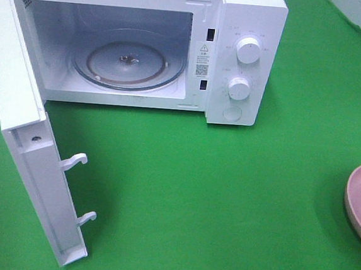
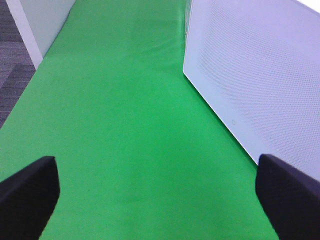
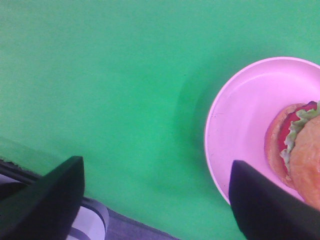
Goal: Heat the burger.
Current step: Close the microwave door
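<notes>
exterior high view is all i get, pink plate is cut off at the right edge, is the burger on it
Observer: Yes, the golden-bun burger with lettuce and tomato lies on the round pink plate, seen from the right wrist.
Operator: right pincer holding it
Observer: No, the right pincer is open, its fingers beside the plate with nothing between them.
Operator: and the left pincer
Observer: The left pincer is open over green cloth beside the white microwave door.

White microwave (image 1: 238,51), door (image 1: 23,127) open, and pink plate (image 1: 359,198) on green cloth (image 1: 212,207).
</notes>
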Robot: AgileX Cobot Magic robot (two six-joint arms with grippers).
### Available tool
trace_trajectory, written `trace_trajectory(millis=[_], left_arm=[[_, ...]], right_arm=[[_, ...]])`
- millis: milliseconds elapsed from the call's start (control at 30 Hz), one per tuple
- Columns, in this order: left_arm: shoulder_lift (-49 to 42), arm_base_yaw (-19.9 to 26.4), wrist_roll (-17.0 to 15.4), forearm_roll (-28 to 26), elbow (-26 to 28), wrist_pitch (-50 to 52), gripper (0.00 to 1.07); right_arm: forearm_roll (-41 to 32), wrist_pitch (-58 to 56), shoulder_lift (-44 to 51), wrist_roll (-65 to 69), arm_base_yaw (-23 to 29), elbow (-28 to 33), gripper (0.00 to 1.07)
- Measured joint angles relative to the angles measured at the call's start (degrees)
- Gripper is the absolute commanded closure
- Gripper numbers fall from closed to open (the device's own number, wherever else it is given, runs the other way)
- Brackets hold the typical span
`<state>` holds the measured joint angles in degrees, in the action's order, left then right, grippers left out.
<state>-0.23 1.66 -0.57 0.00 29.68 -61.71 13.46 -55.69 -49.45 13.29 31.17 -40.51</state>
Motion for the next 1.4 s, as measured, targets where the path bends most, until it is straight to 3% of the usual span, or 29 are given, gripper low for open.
trace_trajectory(millis=[267,467,967,1400], left_arm=[[0.0,0.0,0.0,0.0,0.0,0.0,0.06],[0.0,0.0,0.0,0.0,0.0,0.0,0.06],[0.0,0.0,0.0,0.0,0.0,0.0,0.06],[0.0,0.0,0.0,0.0,0.0,0.0,0.06]], right_arm=[[-0.86,-0.86,12.15,-1.6,-1.32,0.74,0.31],[-4.01,-1.49,23.43,-6.53,-9.57,6.59,0.31],[-8.94,-0.17,45.55,-9.4,-23.95,12.26,0.31],[-9.4,-0.17,49.62,-10.03,-27.27,12.26,0.31]])
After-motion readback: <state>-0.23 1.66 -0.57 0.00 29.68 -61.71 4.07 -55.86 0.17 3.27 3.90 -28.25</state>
